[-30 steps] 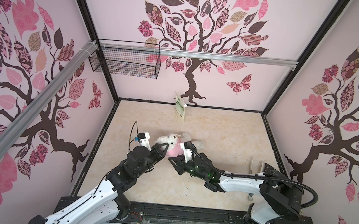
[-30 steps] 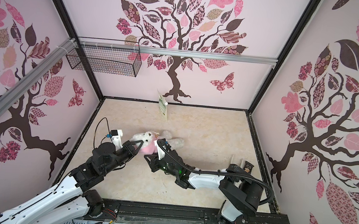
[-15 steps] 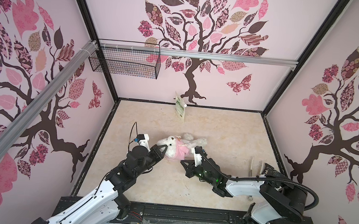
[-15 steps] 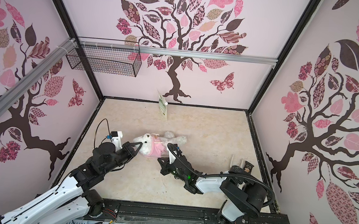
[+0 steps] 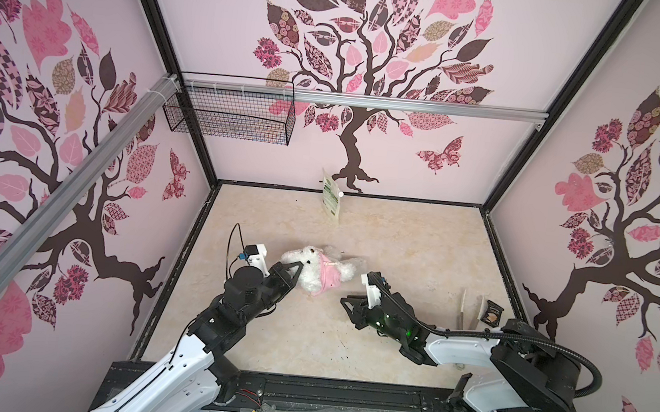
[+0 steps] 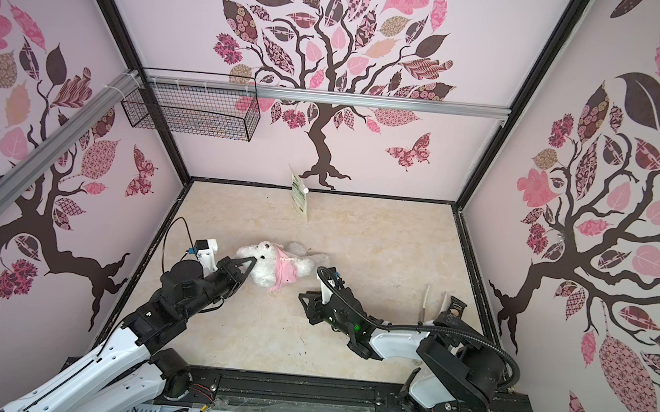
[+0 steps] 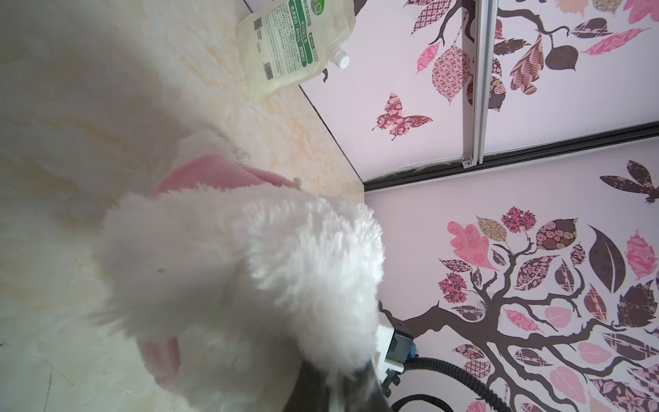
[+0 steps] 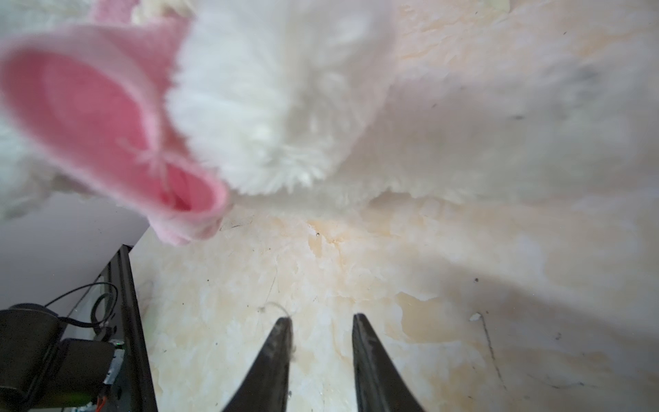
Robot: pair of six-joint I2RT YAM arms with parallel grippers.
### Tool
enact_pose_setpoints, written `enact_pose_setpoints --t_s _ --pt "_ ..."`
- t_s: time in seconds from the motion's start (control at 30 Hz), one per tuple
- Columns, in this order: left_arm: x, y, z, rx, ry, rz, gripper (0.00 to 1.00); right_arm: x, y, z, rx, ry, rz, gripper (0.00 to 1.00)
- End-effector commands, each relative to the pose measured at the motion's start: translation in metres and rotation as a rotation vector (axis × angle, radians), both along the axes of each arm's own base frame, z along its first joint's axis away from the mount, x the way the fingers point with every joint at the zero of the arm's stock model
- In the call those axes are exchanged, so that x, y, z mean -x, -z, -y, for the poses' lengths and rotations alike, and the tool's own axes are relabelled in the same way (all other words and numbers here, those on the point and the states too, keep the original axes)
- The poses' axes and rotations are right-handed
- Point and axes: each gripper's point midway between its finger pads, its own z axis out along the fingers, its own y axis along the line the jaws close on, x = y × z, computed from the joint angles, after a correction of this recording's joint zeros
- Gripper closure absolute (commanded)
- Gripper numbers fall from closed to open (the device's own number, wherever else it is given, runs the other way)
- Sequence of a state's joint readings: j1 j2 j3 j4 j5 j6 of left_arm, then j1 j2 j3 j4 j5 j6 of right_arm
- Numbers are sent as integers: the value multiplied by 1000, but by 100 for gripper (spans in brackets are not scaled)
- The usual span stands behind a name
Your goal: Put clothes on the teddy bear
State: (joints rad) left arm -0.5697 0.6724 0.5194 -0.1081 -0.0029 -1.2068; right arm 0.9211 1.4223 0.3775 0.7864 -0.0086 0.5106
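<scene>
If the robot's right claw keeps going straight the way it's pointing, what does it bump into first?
Probably the teddy bear: the open right gripper points across bare table at its white fur, beside the pink top. Depth is unclear.

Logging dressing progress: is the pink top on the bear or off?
On. The pink top wraps the teddy bear's torso as it lies on the table.

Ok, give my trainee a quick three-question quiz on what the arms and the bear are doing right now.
1. True or false: the right gripper is clamped on the pink top.
2. Which gripper is shut on the teddy bear? A) left B) right C) neither
3. Fill in: the white refill pouch stands by the ___ wall.

Key:
1. False; its jaws are apart over bare floor, clear of the bear.
2. A; the left gripper pinches white fur near the head.
3. back
</scene>
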Motion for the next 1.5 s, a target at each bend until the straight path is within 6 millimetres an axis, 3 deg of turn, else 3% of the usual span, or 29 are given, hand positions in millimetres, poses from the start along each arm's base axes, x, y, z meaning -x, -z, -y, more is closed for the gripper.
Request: enact_pose_setpoints --t_s 0.0,0.13,0.43,0.63,0.73,0.93,0.97,1.2,1.47 --pt "-2 -13 1 47 -2 41 100 2 -11 13 31 11 71 63" --pt "-2 -9 12 88 42 8 100 -4 -22 12 46 20 113 64" --pt "-1 4 34 169 122 -66 100 -19 -47 -37 -29 -74 143 85" --pt "-3 18 40 186 135 -116 100 -11 -74 -45 -105 -134 189 93" --pt "-5 26 44 178 147 -141 100 -8 -79 -49 -110 -167 208 94" --pt "-5 51 58 166 203 -231 100 -12 -75 -62 -87 -201 219 95" --pt "-7 47 61 177 212 -212 100 -12 -76 -61 -87 -198 223 95" --pt "-10 66 65 149 217 -257 100 -9 -72 -54 -79 -190 233 92" --pt "-11 85 70 121 238 -295 100 -15 -33 -30 30 -83 148 90"
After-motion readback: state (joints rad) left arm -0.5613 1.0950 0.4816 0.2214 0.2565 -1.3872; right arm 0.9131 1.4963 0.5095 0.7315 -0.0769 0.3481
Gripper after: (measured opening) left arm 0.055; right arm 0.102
